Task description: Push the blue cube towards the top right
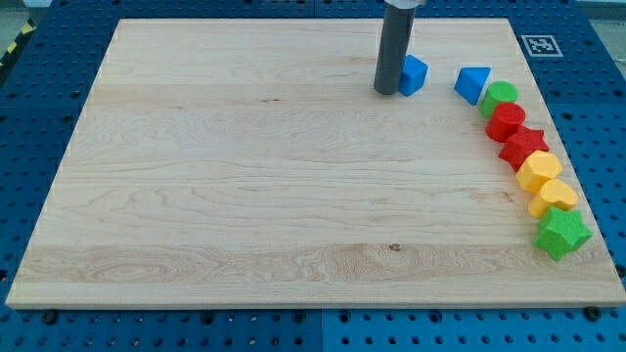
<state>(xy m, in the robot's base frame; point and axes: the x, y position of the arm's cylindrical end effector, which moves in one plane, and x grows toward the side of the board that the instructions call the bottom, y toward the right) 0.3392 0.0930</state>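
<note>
The blue cube (414, 74) sits on the wooden board (245, 176) near the view's top, right of centre. My tip (386, 92) rests on the board just left of the cube, touching or nearly touching its left side. The dark rod rises straight up out of the view's top. A second blue block (473, 83), wedge-like in shape, lies a short way to the right of the cube.
A curved row of blocks runs down the board's right side: a green round block (501, 97), a red round block (507, 120), a red star (523, 146), two yellow blocks (538, 170) (555, 196) and a green star (561, 233). A marker tag (537, 45) lies beyond the top right corner.
</note>
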